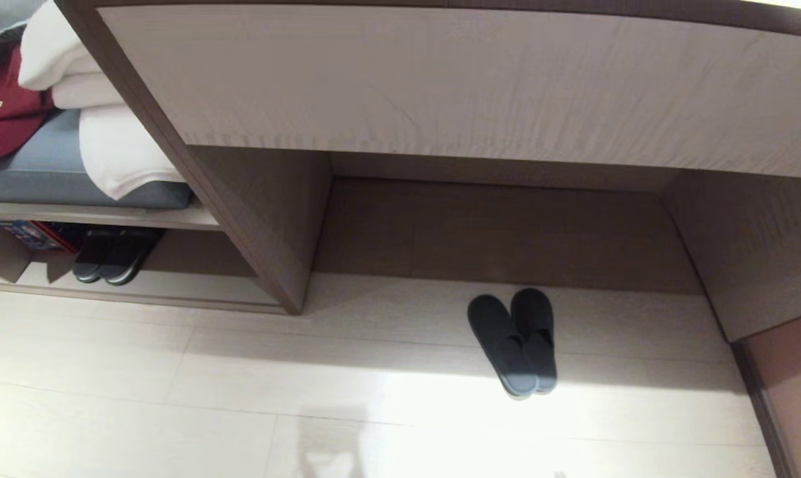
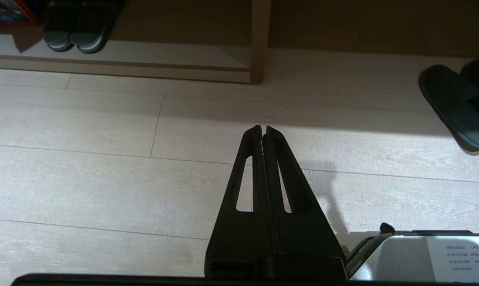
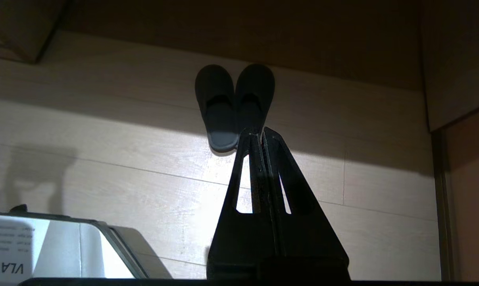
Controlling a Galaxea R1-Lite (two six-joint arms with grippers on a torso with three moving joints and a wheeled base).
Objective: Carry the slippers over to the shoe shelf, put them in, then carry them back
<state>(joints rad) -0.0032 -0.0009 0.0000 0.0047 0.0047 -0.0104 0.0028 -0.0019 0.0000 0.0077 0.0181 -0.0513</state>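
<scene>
**Two grey slippers side by side on the floor**

One pair of soft dark grey fabric slippers (image 1: pixel 514 342) lies on the pale plank floor (image 1: pixel 174 398) at the mouth of the wide recess, touching each other. A second dark pair (image 1: pixel 111 255) sits in the low wood-grain shoe shelf (image 1: pixel 194 295). Left gripper (image 2: pixel 263 129) and right gripper (image 3: pixel 257 133) hang over the floor, jaws pressed together, empty. The robot's white label is only partly readable.

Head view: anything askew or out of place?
Only the pair of soft dark grey fabric slippers: on the pale floor in the tall recess, one lapped over the other at the heel end. The low pale wood-grain shoe shelf holds another dark pair.
</scene>
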